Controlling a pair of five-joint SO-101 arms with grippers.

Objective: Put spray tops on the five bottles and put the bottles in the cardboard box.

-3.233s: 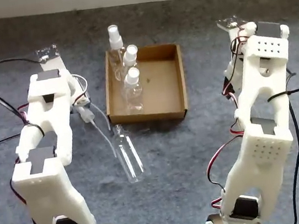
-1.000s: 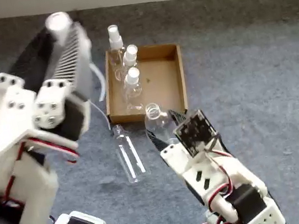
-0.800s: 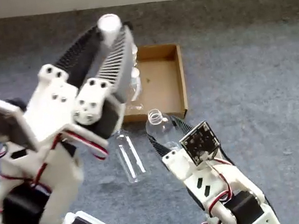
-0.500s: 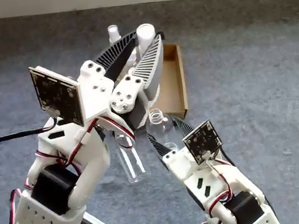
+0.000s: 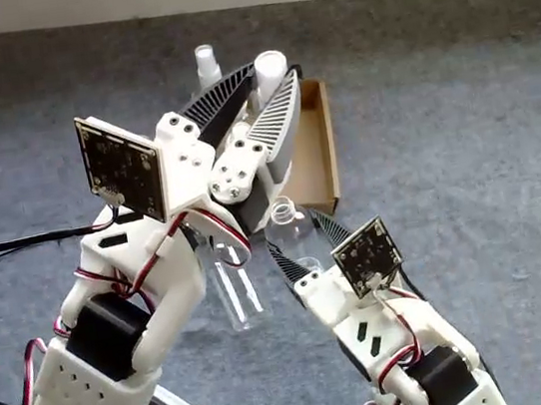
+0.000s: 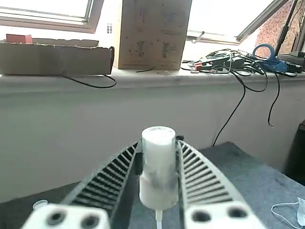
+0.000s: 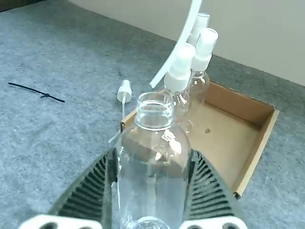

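My left gripper (image 5: pixel 268 70) is shut on a white spray top (image 5: pixel 269 64), held high over the near left corner of the cardboard box (image 5: pixel 315 146). In the left wrist view the spray top (image 6: pixel 157 167) stands upright between the ribbed fingers (image 6: pixel 202 179). My right gripper (image 5: pixel 293 232) is shut on a clear open bottle (image 5: pixel 286 222), upright just in front of the box. In the right wrist view the bottle (image 7: pixel 152 157) has its neck open, and the top's white dip tube (image 7: pixel 177 47) hangs above it. Three capped bottles (image 7: pixel 182 71) stand in the box (image 7: pixel 250 126).
Another clear bottle (image 5: pixel 235 290) without a top lies on the grey carpet, left of the right gripper. A loose spray top (image 7: pixel 124 92) lies on the carpet near the box's corner. A thin black tie (image 7: pixel 35 91) lies farther off.
The left arm has swung right with the spray top, from the table's left side to above the box's near corner. The right gripper keeps the open bottle upright in nearly the same spot.
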